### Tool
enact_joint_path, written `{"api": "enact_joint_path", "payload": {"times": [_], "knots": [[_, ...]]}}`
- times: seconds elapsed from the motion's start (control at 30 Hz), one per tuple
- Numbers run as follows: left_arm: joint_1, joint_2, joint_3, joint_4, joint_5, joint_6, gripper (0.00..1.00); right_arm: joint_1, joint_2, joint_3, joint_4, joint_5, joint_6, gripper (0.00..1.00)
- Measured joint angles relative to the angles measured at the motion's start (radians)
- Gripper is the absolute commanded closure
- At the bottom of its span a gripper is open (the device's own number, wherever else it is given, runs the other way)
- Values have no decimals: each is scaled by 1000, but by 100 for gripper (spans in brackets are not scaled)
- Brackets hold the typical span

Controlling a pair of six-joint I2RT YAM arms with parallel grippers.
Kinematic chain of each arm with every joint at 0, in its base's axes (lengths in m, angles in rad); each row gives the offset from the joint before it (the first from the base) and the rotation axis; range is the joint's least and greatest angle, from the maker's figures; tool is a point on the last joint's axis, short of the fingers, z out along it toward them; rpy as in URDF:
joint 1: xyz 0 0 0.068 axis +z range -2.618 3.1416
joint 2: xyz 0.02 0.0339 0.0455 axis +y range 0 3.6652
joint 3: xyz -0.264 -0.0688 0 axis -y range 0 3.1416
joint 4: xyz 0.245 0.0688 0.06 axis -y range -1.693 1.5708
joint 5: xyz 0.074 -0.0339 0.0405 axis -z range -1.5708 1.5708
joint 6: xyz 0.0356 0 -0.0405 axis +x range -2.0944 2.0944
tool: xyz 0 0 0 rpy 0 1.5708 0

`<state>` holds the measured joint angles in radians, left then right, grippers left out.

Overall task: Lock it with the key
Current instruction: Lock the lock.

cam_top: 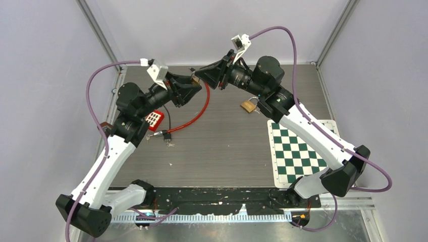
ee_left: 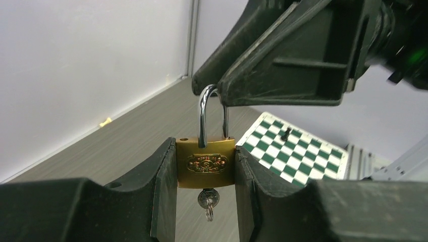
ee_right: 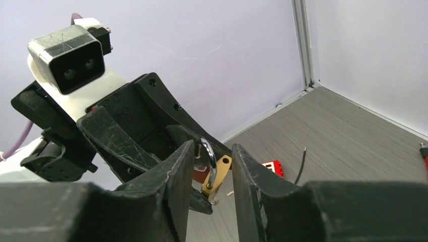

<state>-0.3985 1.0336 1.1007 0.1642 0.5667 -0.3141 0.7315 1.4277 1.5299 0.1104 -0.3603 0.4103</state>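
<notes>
A brass padlock hangs in the air over the back of the table, and my left gripper is shut on its body. A small key with a ring sticks out of its underside. The steel shackle stands up with one hole in the body's top left empty. My right gripper is open around the shackle, with a gap on its right side. In the top view the two grippers meet tip to tip at the padlock.
A second brass padlock lies on the table under the right arm. A red cable curves below the grippers, with a red block by the left arm. A green chessboard mat lies at the right.
</notes>
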Motion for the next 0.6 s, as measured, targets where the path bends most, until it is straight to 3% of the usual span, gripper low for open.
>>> {"api": "enact_joint_path", "payload": {"times": [0.4, 0.6], "knots": [[0, -22, 7, -152, 29, 179, 100, -1, 19, 132, -189, -105, -58, 38], [-1, -35, 8, -158, 88, 215, 100, -1, 56, 195, -330, -171, -123, 44]]}}
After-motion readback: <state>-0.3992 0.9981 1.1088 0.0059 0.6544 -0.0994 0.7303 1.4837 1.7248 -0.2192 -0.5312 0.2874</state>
